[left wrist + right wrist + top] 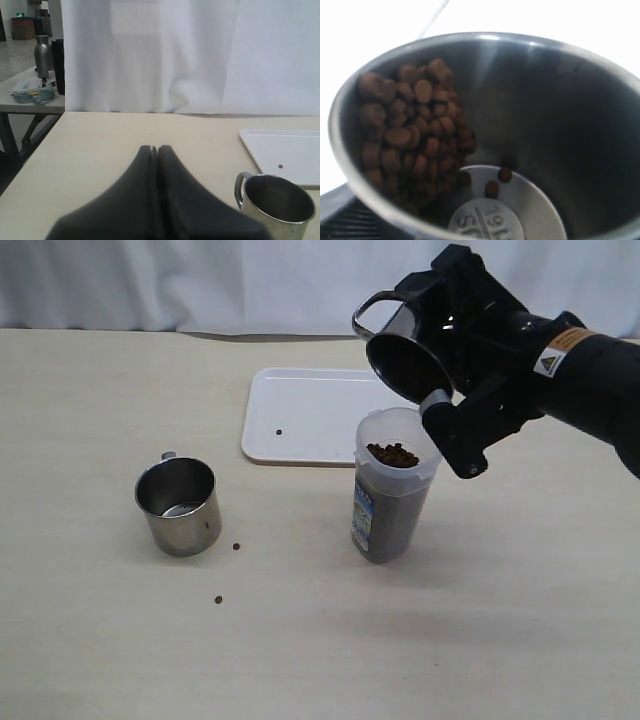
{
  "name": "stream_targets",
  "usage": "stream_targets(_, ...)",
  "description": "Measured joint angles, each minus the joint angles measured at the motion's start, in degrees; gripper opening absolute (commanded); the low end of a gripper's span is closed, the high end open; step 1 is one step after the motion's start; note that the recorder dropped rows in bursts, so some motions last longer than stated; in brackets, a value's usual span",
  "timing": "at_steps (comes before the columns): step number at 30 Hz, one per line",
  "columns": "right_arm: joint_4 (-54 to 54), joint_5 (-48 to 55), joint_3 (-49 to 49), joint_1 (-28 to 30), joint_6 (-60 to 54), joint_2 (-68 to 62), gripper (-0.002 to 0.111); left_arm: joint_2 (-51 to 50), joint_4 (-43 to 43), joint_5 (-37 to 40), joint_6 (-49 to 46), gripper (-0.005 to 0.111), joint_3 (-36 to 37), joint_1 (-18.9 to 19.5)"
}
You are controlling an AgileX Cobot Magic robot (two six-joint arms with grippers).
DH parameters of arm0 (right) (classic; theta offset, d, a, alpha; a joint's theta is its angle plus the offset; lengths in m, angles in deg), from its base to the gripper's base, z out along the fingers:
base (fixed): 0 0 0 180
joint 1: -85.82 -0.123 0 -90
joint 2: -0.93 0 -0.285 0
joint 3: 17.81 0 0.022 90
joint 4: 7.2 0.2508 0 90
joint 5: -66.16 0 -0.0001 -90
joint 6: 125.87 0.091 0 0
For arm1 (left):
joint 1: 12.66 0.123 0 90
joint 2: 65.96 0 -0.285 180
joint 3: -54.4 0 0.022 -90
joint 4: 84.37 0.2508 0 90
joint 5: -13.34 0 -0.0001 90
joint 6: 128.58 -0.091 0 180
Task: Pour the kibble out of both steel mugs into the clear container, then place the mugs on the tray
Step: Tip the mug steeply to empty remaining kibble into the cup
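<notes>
Right pincer [425, 348]. Clamps the tilted steel mug [400, 358] across its wall, with jaws spread wide around the body. Holds the mug in the air, mouth angled down and forward, handle loop uppermost. Places the mug mouth directly above the open top of the clear container [390, 510], close to the rim. Cannot be told whether the lower fingertip touches that rim.

Inside the tilted steel mug [545, 125], in the right wrist view. Shows kibble [415, 130] banked along one side of the wall, with a few single pellets lying apart on the stamped base.

Clear container. Stands upright on the tabletop [100, 640], just in front of the tray [310, 415]. Carries kibble [392, 454] well below its rim.

Left pincer [154, 150]. Closed, jaws pressed together, gripping nothing. Out of sight in the exterior view. Sits high over the tabletop, with the upright steel mug [277, 205] near it to one side and not touching.

Upright steel mug [180, 505]. Stands on the tabletop well apart from the clear container, clear of the tray, showing a bare steel bottom.

Loose pellets. One on the tray [279, 432]; two on the tabletop [237, 546], between the upright steel mug and the clear container.
</notes>
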Motion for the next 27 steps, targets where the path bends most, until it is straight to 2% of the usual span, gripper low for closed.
stream_targets(27, -3.9, 1.9, 2.1, 0.0, -0.3, 0.0, 0.005, 0.0, 0.0, 0.0, 0.0, 0.0, 0.0, 0.0)
